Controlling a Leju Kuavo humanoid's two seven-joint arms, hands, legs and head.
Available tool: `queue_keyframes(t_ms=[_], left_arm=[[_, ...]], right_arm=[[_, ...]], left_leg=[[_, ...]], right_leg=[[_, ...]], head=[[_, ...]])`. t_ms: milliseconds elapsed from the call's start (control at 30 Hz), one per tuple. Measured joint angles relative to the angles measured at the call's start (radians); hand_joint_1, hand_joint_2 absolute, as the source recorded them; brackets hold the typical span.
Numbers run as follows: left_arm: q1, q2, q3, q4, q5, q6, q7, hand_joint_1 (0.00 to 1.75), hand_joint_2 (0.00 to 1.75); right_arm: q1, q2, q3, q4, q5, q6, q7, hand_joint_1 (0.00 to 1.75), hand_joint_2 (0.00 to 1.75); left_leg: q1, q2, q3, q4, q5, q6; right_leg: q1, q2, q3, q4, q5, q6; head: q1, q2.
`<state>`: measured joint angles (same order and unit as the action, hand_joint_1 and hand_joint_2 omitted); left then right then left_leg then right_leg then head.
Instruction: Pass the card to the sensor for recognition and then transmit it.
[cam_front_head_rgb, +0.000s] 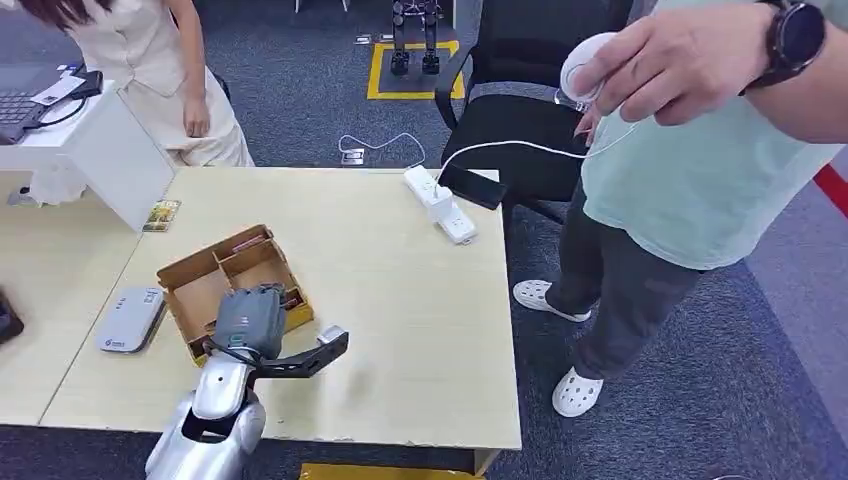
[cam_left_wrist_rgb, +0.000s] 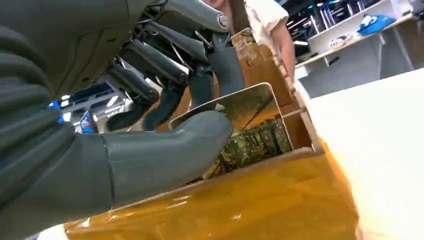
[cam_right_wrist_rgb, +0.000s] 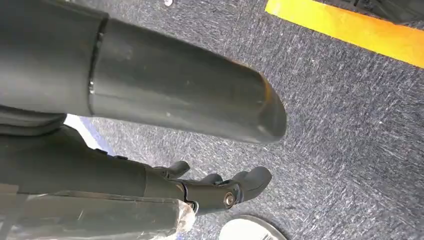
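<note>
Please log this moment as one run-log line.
left robot hand: pinching card in cardboard box | right robot hand: hanging above floor, empty | sensor: untouched

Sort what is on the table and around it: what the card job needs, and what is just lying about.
For the job:
- card, pinched by the left hand
- cardboard box the card stands in
- white sensor beside the box

Lying about:
- power strip
- loose card at the far table edge
- black chair
- right hand, hanging over the carpet
</note>
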<state>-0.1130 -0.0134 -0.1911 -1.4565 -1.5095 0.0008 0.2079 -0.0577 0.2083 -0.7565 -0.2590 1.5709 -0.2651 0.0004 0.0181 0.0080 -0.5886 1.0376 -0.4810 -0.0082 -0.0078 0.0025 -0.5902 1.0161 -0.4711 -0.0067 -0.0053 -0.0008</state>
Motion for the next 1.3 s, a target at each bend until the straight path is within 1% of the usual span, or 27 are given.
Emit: queue_keyframes(t_ms=[233,433,667,800,1067,1133,1200,1233,1300], left_arm=[[-0.037,0.006,0.002,-0.007,0.000,0.006,0.002,1.75,1.75],[-0.113,0.035,0.003,-0.026,0.000,0.004,0.018,1.75,1.75],[-0.181,0.058,0.014,-0.040,0.000,-0.002,0.012,1.75,1.75],[-0.198,0.064,0.014,-0.040,0.000,-0.002,0.000,1.75,1.75],[-0.214,0.064,0.015,-0.040,0.000,0.007,0.006,1.75,1.75],[-0.238,0.068,0.014,-0.040,0.000,0.016,0.060,1.75,1.75],[-0.286,0.088,0.009,-0.037,0.000,0.018,0.182,1.75,1.75],[-0.316,0.105,0.004,-0.032,0.000,0.023,0.231,1.75,1.75],[-0.368,0.133,-0.005,-0.023,0.000,0.044,0.287,1.75,1.75]], right_arm=[[0.000,0.000,0.000,0.000,0.000,-0.001,-0.002,0.00,0.00],[0.000,0.000,0.000,0.000,0.000,0.000,-0.001,0.00,0.00],[-0.002,0.000,0.000,0.000,0.000,0.000,-0.001,0.00,0.00],[-0.003,0.000,0.000,0.000,0.000,0.000,-0.001,0.00,0.00],[-0.005,0.000,0.002,0.000,0.000,0.001,-0.001,0.00,0.00],[-0.006,0.000,0.008,0.000,0.000,0.003,0.000,0.00,0.00],[-0.008,0.000,0.019,0.000,0.000,0.004,0.001,0.00,0.00],[-0.009,0.000,0.028,0.000,0.000,0.005,0.005,0.00,0.00],[-0.012,0.002,0.041,0.000,0.000,0.005,0.011,0.00,0.00]], left_leg=[[0.000,0.000,0.000,0.000,0.000,0.000],[0.000,0.000,0.000,0.000,0.000,0.000],[0.000,0.000,0.000,0.000,0.000,0.000],[0.000,0.000,0.000,0.000,0.000,0.000],[0.000,0.000,0.000,0.000,0.000,0.000],[0.000,0.000,0.000,0.000,0.000,0.000],[0.000,0.000,0.000,0.000,0.001,-0.001],[0.000,0.000,0.000,0.000,0.001,-0.001],[0.000,0.000,0.000,0.000,0.001,-0.001]], right_leg=[[0.000,0.000,0.000,0.000,0.000,0.000],[0.000,-0.001,0.000,0.000,0.000,0.000],[0.000,-0.001,0.000,0.001,0.000,0.000],[0.000,0.000,0.000,0.000,0.000,0.000],[0.000,-0.001,0.000,0.000,0.000,0.000],[0.000,-0.001,0.000,0.000,0.000,0.000],[0.000,0.000,-0.001,0.001,0.000,0.000],[0.000,0.000,-0.001,0.001,0.001,-0.001],[0.000,0.000,-0.001,0.001,0.001,-0.001]], head=[[0.000,0.000],[0.000,0.000],[0.000,0.000],[0.000,0.000],[0.000,0.000],[0.000,0.000],[0.000,0.000],[0.000,0.000],[0.000,0.000]])
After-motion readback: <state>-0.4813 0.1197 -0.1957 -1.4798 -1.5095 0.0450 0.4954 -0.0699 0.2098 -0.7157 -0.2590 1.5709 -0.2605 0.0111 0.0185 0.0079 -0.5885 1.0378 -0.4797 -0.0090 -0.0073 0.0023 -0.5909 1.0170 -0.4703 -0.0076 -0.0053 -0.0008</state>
